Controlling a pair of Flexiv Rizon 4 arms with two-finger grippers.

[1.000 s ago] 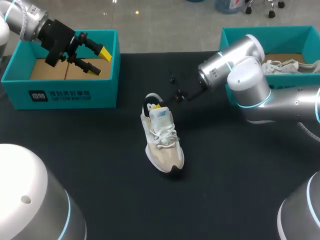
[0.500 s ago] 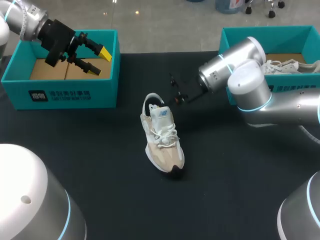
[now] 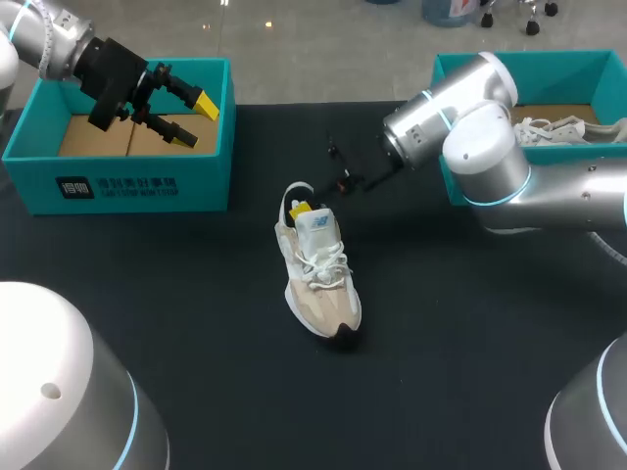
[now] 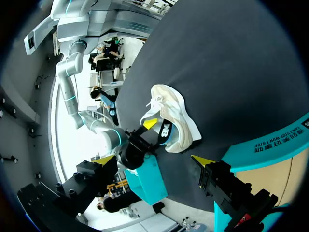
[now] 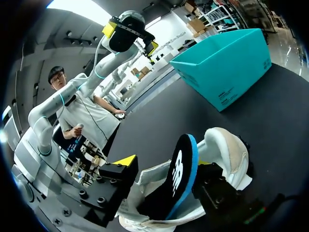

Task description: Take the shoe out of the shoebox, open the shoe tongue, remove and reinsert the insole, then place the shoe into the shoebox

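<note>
A beige and white shoe (image 3: 318, 279) lies on the black table, toe toward the front. My right gripper (image 3: 306, 208) is at its heel opening. In the right wrist view the right gripper (image 5: 164, 164) is open, and the black, blue-edged insole (image 5: 179, 176) stands up out of the shoe (image 5: 224, 152) between its fingers. One finger is clearly apart from the insole. My left gripper (image 3: 191, 117) hangs open and empty over the left teal shoebox (image 3: 118, 181). From the left wrist view, the left gripper (image 4: 152, 159) is far from the shoe (image 4: 178, 121).
A second teal shoebox (image 3: 588, 67) at the back right holds another white shoe (image 3: 558, 127). My right arm's elbow (image 3: 485, 152) overlaps that box's front left corner. Bare black table surrounds the shoe.
The right gripper's fingers have spread apart around the insole, and its wrist has drawn slightly back toward the far side. The shoe and the left arm have not moved.
</note>
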